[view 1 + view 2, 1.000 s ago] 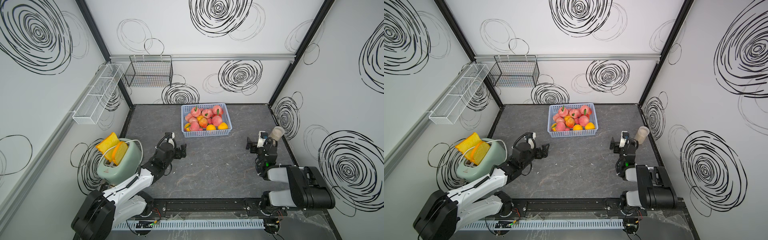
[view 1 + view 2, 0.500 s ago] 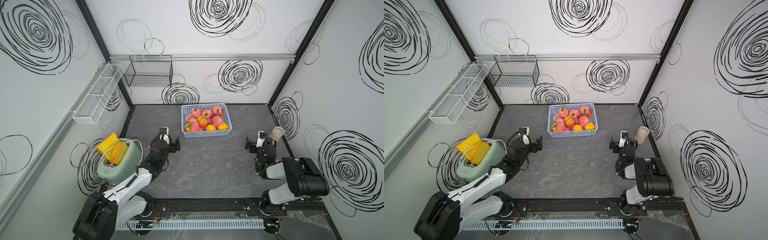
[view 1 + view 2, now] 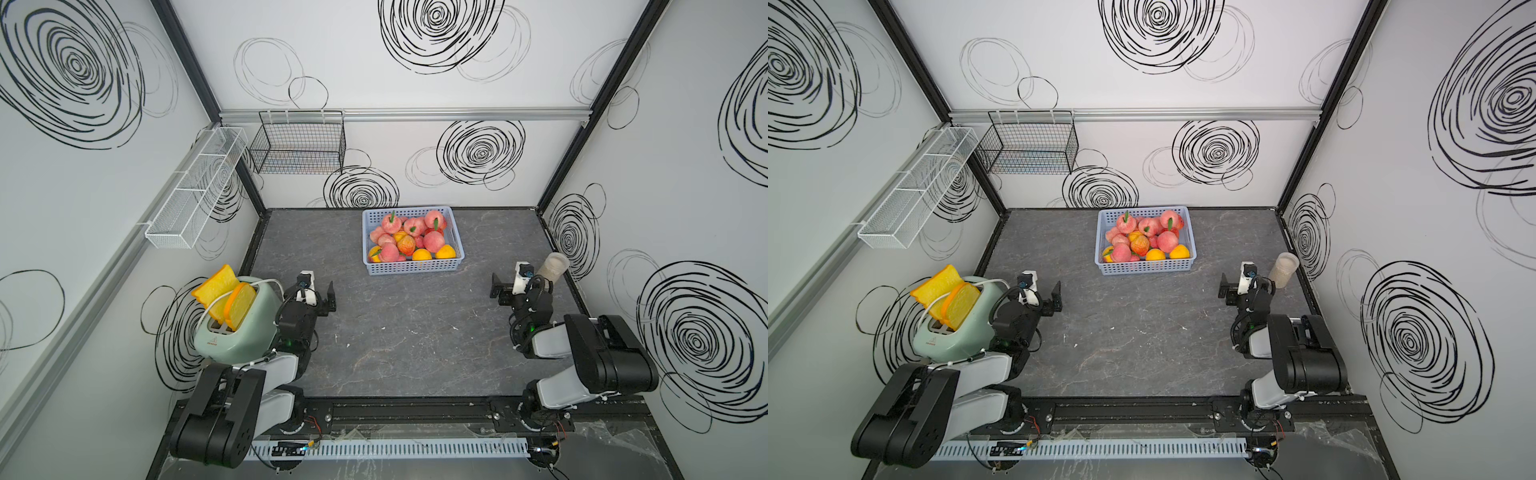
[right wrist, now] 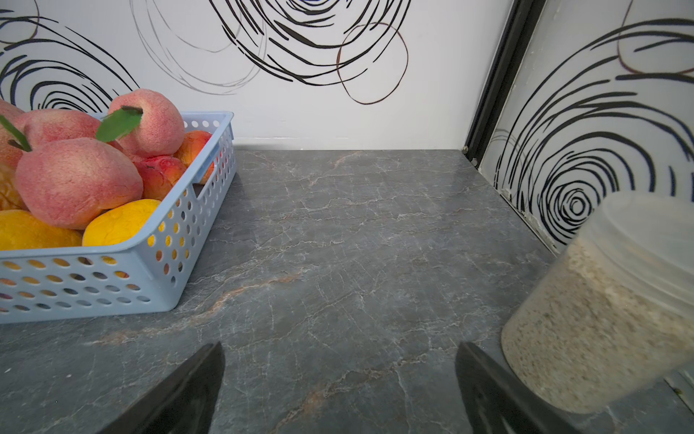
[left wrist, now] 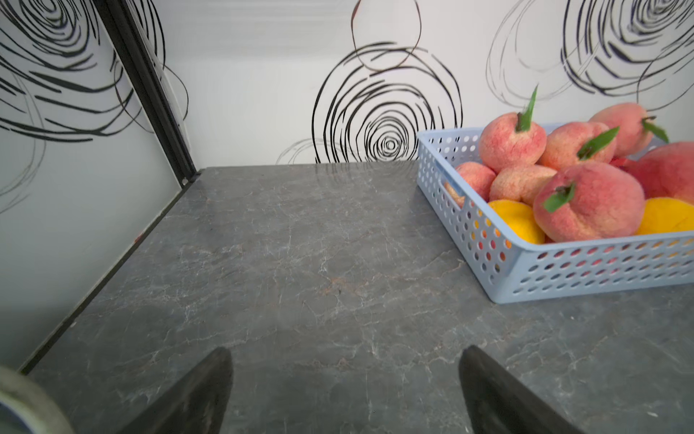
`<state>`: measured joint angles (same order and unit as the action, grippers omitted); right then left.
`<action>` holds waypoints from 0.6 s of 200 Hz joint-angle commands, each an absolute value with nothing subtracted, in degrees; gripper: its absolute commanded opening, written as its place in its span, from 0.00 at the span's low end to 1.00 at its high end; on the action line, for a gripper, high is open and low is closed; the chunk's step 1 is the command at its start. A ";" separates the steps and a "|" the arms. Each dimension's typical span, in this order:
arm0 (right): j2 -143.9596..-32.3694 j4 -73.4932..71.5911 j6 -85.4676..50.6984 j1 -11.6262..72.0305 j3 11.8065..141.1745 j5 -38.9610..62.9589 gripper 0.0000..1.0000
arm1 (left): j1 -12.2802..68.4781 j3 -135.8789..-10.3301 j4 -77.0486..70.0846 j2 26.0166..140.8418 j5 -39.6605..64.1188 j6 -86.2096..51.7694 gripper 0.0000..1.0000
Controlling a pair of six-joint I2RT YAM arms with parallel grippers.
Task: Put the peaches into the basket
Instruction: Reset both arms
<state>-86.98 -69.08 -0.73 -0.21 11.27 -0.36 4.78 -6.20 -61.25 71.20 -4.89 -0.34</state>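
Observation:
The light blue perforated basket [image 3: 415, 268] [image 3: 1148, 268] stands at the back middle of the table, heaped with pink-red and yellow-orange peaches [image 3: 409, 239] [image 3: 1142, 239]. No peach lies on the table outside it. My left gripper [image 3: 318, 293] [image 3: 1042, 297] hovers at the front left beside the toaster, open and empty. My right gripper [image 3: 513, 286] [image 3: 1241, 286] sits at the right, open and empty. The left wrist view has the basket [image 5: 601, 270] and peaches [image 5: 589, 206] off to one side of the gripper [image 5: 345, 353]. In the right wrist view, basket [image 4: 94, 282] and peaches [image 4: 75, 180] lie aside from the gripper [image 4: 340, 347].
A mint green toaster [image 3: 237, 320] with two bread slices stands at the left edge, close to my left arm. A clear jar of grain [image 3: 550, 268] [image 4: 601, 300] stands right beside my right gripper. A black wire basket [image 3: 299, 145] and a white mesh rack [image 3: 195, 187] hang on the walls.
My left gripper has drawn back and to the left, ending next to the toaster. My right arm has folded back a little. Both grippers stayed open and empty.

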 commanded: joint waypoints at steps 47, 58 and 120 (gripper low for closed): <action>-86.85 -71.91 -0.35 -0.35 12.07 -0.13 0.99 | 1.43 -12.22 -72.38 83.77 3.63 0.47 0.97; -86.84 -71.90 -0.35 -0.35 12.05 -0.06 0.99 | 0.71 -12.30 -73.05 84.31 3.14 -0.46 0.98; -86.81 -71.91 -0.35 -0.35 12.02 -0.06 0.99 | 1.41 -12.04 -73.09 83.85 1.92 -0.16 0.98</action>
<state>-86.98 -69.10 -0.73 -0.21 11.27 -0.36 1.45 -11.68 -69.58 84.23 1.52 -0.40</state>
